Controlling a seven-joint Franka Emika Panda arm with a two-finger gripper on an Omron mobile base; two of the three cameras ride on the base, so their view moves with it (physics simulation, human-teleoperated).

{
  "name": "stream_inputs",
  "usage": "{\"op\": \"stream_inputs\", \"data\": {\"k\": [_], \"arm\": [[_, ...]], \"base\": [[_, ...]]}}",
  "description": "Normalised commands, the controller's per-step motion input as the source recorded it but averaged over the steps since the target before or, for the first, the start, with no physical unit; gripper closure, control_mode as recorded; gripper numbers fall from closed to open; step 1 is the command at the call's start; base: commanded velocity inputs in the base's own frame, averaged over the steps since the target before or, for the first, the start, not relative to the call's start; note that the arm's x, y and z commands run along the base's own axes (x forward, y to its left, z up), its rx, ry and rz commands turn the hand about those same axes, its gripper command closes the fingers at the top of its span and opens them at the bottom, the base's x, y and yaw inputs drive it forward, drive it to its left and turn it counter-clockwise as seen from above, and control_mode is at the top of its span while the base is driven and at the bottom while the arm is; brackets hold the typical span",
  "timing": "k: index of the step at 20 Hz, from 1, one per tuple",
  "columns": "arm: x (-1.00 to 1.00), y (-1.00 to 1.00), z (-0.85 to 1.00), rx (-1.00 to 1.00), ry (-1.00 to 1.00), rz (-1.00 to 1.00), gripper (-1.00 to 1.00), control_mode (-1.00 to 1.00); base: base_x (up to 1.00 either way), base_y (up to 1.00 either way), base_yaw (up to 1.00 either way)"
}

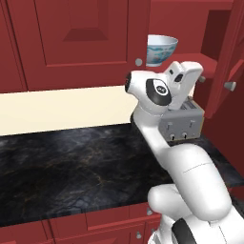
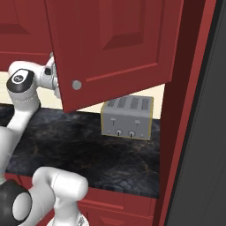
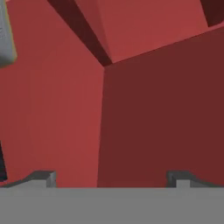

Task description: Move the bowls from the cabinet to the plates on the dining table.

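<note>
A white bowl with a blue-teal pattern [image 1: 162, 49] stands on a shelf of the dark red cabinet [image 1: 81, 43], just past the edge of its shut door. My white hand [image 1: 185, 78] is raised a little below and to the right of that bowl, apart from it. In the hand view my gripper [image 3: 111, 179] is open, its two fingertips [image 3: 43, 178] wide apart with nothing between them, facing red cabinet panels. The plates and the dining table are out of view.
A silver toaster [image 1: 183, 125] [image 2: 128, 117] sits on the black marbled counter [image 1: 71, 162] right under my hand. An open cabinet door [image 2: 114, 48] with a round silver knob [image 2: 77, 84] swings out in front of my arm. A fixed side panel stands at the right.
</note>
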Motion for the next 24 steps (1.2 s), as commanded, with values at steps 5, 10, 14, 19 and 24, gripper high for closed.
{"op": "stream_inputs", "data": {"k": [5,10,14,19,24], "arm": [[0.26,-0.53,0.0,-0.01,-0.03,-0.26,-1.0,-1.0],[0.06,-0.54,0.0,-0.02,-0.08,-0.22,-1.0,-1.0],[0.0,-0.68,0.0,-0.02,-0.09,-0.19,-1.0,-1.0],[0.0,-0.67,0.0,0.0,-0.11,-0.16,-1.0,-1.0],[0.0,-0.41,0.0,0.0,-0.13,-0.06,-1.0,-1.0]], "base": [[0.0,0.0,0.0],[0.0,0.0,0.0],[0.0,0.0,0.0],[0.0,0.0,0.0],[0.0,0.0,0.0]]}}
